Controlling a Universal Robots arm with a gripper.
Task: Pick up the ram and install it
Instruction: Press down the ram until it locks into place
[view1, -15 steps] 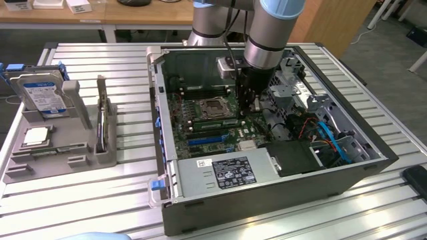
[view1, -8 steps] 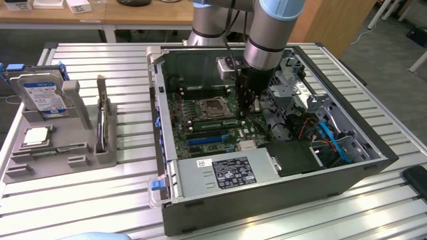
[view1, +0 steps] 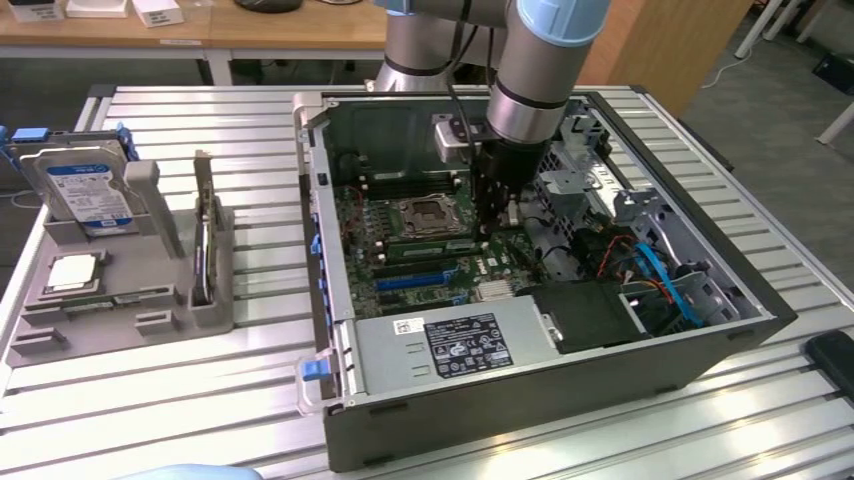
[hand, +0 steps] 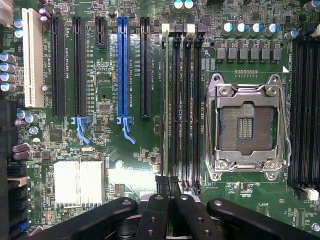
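I hold the gripper (hand: 167, 192) closed over the motherboard (hand: 130, 150), fingertips pressing the ram (hand: 165, 100) edge-on into the slot (hand: 176, 100) directly beneath, beside the CPU socket (hand: 246, 127), so it seats squarely.

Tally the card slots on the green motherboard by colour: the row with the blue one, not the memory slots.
White plastic card slot: 1
Blue plastic card slot: 1
Black plastic card slots: 4, one of them short
Total: 6
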